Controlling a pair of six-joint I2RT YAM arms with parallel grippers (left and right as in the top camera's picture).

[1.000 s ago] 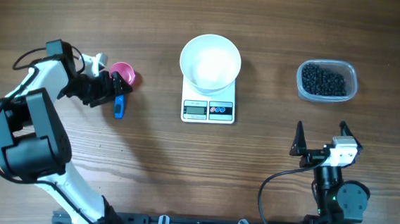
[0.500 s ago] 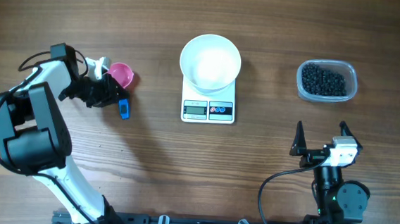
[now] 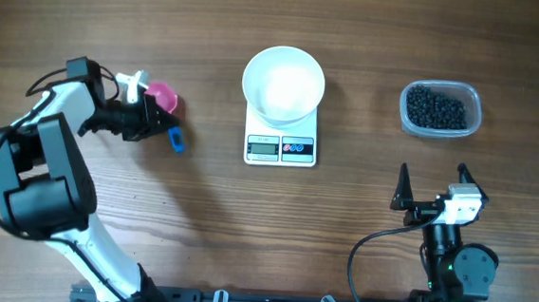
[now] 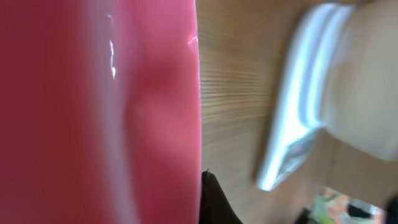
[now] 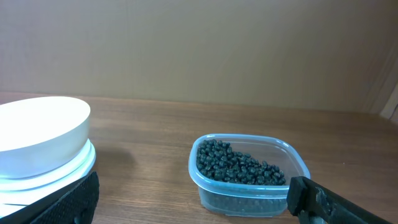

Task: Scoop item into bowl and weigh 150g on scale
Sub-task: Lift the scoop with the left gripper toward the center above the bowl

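My left gripper (image 3: pixel 156 116) is at the table's left, shut on the small pink scoop (image 3: pixel 164 94). In the left wrist view the pink scoop (image 4: pixel 93 112) fills the left half, pressed against one dark fingertip (image 4: pixel 214 202). The white bowl (image 3: pixel 284 83) sits on the white scale (image 3: pixel 281 148) at the centre. The item, a heap of black beads (image 3: pixel 436 107), lies in a clear tub (image 3: pixel 472 118) at the right. My right gripper (image 3: pixel 430 189) rests open near the front right, facing the beads (image 5: pixel 239 165) and the bowl (image 5: pixel 40 134).
The scale (image 4: pixel 292 134) and the bowl (image 4: pixel 367 68) show blurred to the right of the scoop in the left wrist view. A blue tip (image 3: pixel 176 141) sticks out at the left gripper's front end. Bare wooden tabletop (image 3: pixel 372 44) surrounds everything.
The left gripper has closed on the pink scoop and shifted slightly right, its blue tip swinging towards the scale. The right arm has not moved.
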